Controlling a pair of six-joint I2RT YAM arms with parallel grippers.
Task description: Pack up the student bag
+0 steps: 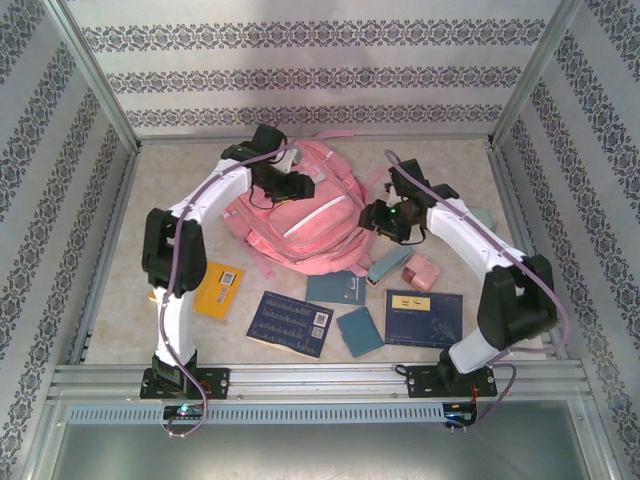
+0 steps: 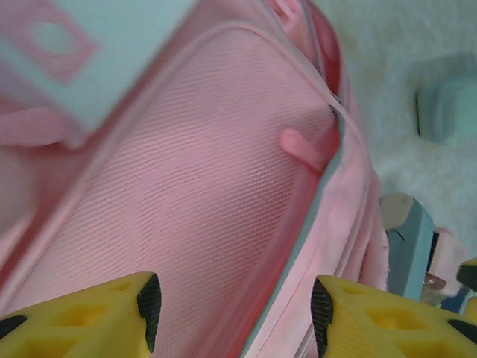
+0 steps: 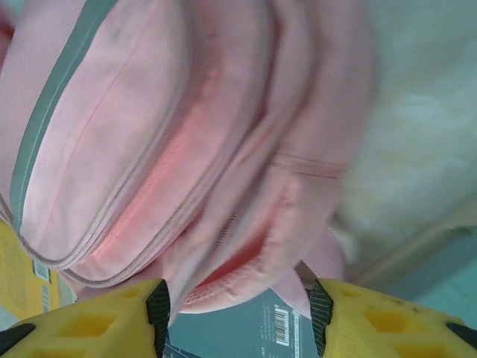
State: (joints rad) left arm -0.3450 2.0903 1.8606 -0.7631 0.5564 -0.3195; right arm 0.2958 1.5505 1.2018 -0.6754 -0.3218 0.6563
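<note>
Left fingers [image 2: 82, 321] parted, student bag [image 1: 318, 240] flat, long axis near-to-far, top farthest

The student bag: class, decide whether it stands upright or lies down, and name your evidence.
Lying down. In the top view the student bag rests flat on the table, front pockets facing up, straps at its far end.

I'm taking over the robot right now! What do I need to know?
Left gripper: open, over the student bag, holding nothing.
Right gripper: open at the bag's right side, holding nothing.
Done: cannot tell whether anything is inside the bag.
To do: the yellow book, dark blue book, teal notebook and pink box lie outside, in front of the bag, not yet packed.
</note>
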